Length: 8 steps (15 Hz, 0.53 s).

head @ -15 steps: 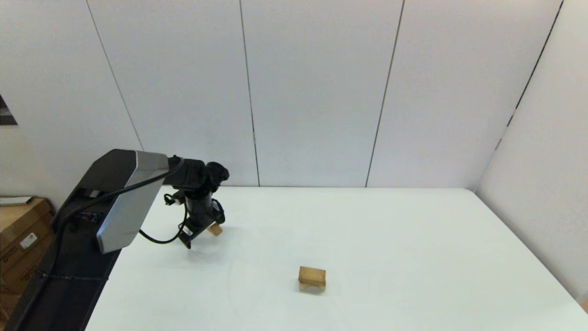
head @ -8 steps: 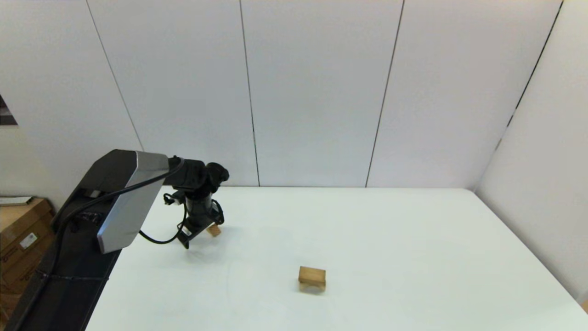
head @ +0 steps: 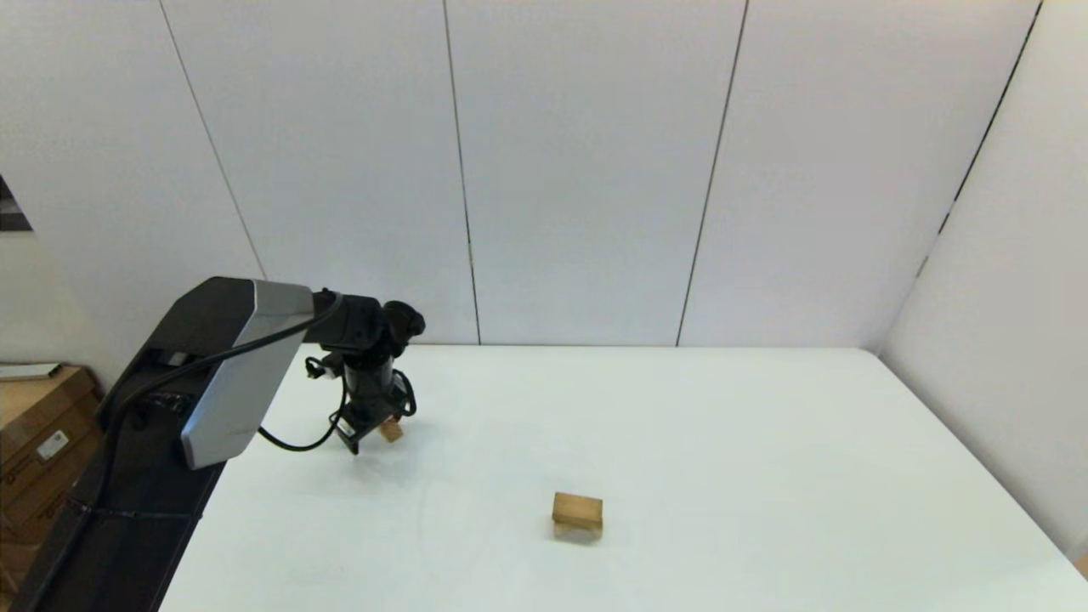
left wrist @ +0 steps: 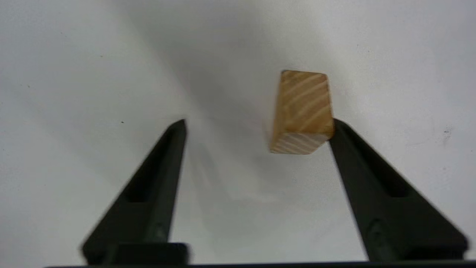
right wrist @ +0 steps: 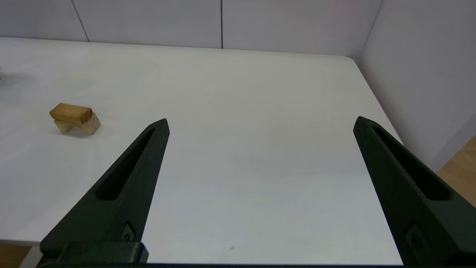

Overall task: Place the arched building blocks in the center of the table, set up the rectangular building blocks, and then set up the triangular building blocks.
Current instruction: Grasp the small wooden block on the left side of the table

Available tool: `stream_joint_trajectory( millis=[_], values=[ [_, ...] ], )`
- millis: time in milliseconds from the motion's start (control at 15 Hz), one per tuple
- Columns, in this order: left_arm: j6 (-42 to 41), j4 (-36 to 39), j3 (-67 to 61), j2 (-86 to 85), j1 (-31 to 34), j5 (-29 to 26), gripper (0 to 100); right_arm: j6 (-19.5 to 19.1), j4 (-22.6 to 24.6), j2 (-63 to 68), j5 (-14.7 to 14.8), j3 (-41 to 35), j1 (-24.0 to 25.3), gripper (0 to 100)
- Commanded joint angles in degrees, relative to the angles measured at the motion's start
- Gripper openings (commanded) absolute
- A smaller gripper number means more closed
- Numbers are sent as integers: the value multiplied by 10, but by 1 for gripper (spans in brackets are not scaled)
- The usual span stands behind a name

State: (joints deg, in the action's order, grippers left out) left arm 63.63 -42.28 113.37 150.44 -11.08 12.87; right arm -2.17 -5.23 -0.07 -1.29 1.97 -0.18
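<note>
The left gripper (head: pixel 371 438) hangs low over the far left part of the table (head: pixel 722 442), its 2 fingers (left wrist: pixel 156 178) spread wide apart. In the left wrist view a small light-wood block (left wrist: pixel 302 111) sits between them, against the tip of 1 finger and well clear of the other; from this angle it reads as the triangular building blocks, though its peak cannot be made out. In the head view the same block (head: pixel 391 429) peeks out just beside the gripper's lower end. Nearer the middle of the table, the rectangular building blocks (head: pixel 578 508) lies flat on top of the arched building blocks (head: pixel 578 531), whose 2 short legs stand on the tabletop. The right gripper (right wrist: pixel 260 123) is held back at the near right side of the table, its fingers parted with nothing between them.
</note>
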Motion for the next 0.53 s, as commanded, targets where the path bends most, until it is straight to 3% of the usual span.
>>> stream_joint_trajectory(
  millis=[67, 533],
  values=[
    [3, -2, 0, 0, 0, 1, 0, 0, 0, 1, 0, 0, 0, 100],
    [2, -3, 0, -3, -1, 0, 0, 0, 0, 0, 0, 0, 0, 100]
  ],
)
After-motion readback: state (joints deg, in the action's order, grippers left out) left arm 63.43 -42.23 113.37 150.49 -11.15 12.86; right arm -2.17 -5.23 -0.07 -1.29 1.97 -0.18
